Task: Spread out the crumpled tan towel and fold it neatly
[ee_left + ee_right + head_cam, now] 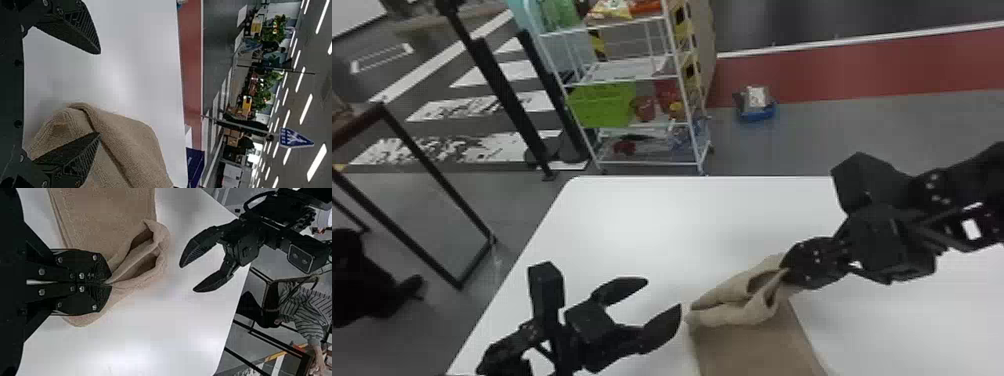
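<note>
On the left side of the white table (632, 220), the left pincer (663, 293) has its two fingers spread, with nothing between them, near the towel's bunched corner. To its right lies the tan towel (747, 345): the part nearest the robot looks fairly smooth, with a straight side edge, while the far end is gathered into loose, rumpled loops. Farther right, the right pincer (784, 272) is closed on a pinch of that gathered end.

The job looks partly done, I'd judge: the nearer stretch seems spread, though I can't tell whether it is one layer or already doubled. Left to do are opening out the rumpled end, laying it flat and squaring the edges, then making neat folds. Dropping the pinched cloth as it lies could leave a lump under the next fold.
</note>
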